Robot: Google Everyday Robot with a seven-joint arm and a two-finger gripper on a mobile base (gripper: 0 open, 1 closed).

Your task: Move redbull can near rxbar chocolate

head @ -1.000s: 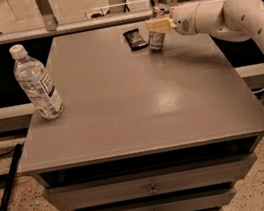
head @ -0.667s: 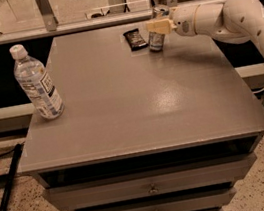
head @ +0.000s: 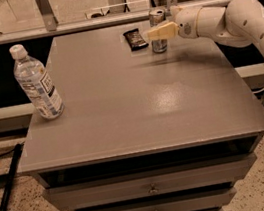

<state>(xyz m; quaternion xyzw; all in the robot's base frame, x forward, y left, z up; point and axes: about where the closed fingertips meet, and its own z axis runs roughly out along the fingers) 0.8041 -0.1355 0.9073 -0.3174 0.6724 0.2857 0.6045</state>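
The redbull can (head: 160, 44) stands upright on the grey table (head: 137, 106) near its far edge. The rxbar chocolate (head: 135, 39), a flat dark bar, lies just left of the can, a small gap apart. My gripper (head: 155, 26) reaches in from the right on the white arm (head: 228, 17) and sits at the can, crossing in front of its middle. The can's base rests on the table and its top shows above the gripper.
A clear plastic water bottle (head: 37, 83) with a white cap stands near the table's left edge. A railing (head: 106, 18) runs behind the far edge. Drawers (head: 151, 188) sit below the table front. A black cable lies on the floor at left.
The gripper has opened wider and let go of the can, which has tipped upright. The gripper stays at the can beside the bar, and the can stands in the same spot.
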